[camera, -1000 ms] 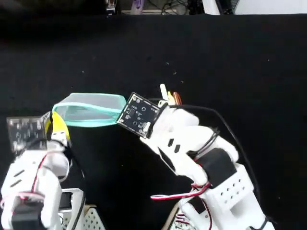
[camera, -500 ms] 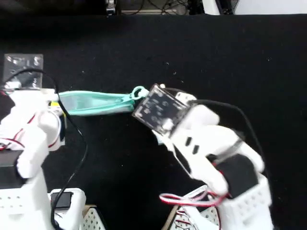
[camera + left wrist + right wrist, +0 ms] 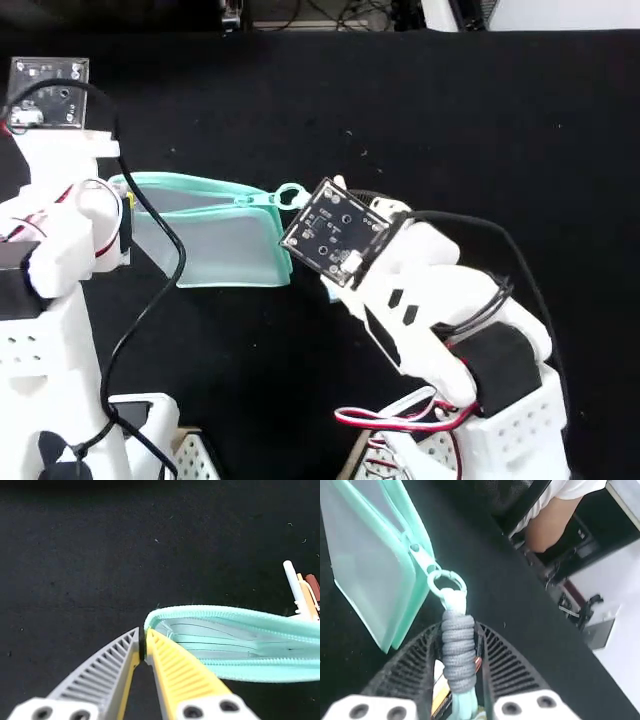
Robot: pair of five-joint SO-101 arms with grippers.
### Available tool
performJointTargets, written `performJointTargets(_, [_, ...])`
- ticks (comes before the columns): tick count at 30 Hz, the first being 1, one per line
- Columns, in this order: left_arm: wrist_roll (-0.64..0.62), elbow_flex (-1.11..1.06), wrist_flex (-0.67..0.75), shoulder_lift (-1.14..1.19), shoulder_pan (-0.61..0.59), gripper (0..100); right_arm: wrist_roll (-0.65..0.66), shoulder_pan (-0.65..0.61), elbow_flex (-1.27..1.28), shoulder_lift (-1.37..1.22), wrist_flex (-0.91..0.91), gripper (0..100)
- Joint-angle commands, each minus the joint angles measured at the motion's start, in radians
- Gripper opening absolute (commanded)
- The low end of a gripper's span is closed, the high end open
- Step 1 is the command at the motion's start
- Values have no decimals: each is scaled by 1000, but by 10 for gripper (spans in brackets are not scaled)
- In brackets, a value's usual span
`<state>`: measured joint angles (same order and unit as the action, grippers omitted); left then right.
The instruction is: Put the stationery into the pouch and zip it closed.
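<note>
One pouch [image 3: 215, 245]: we see left gripper [image 3: 143, 641] pinching its end, right gripper [image 3: 459, 630] clamped on the zip cord [image 3: 458, 652], three pens [image 3: 299, 589] nearby.

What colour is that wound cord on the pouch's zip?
The cord is grey, clearest in the right wrist view.

I can read no words, numbers or signs, not on the pouch [image 3: 215, 240] either. Marks on my right wrist's circuit board [image 3: 333, 232] are too small to tell.
</note>
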<state>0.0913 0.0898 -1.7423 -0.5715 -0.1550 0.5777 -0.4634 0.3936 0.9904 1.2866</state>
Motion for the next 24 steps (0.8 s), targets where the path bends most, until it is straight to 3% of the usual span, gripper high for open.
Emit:
performJointTargets(1, [3,-8,-17,32,5,109,-11,18,1,15,2,11])
performJointTargets(4, [2,-24,-17,35,5,198,-11,18,2,15,3,11])
performJointTargets(9, [2,-59,-17,40,5,205,-11,18,2,13,5,11])
performJointTargets(12, [2,-59,-17,31,5,156,-11,18,2,12,5,11])
performJointTargets(15, [6,-47,-17,29,7,30,-11,21,2,10,2,11])
performJointTargets(24, [2,-51,-17,29,12,30,-18,18,2,7,5,15])
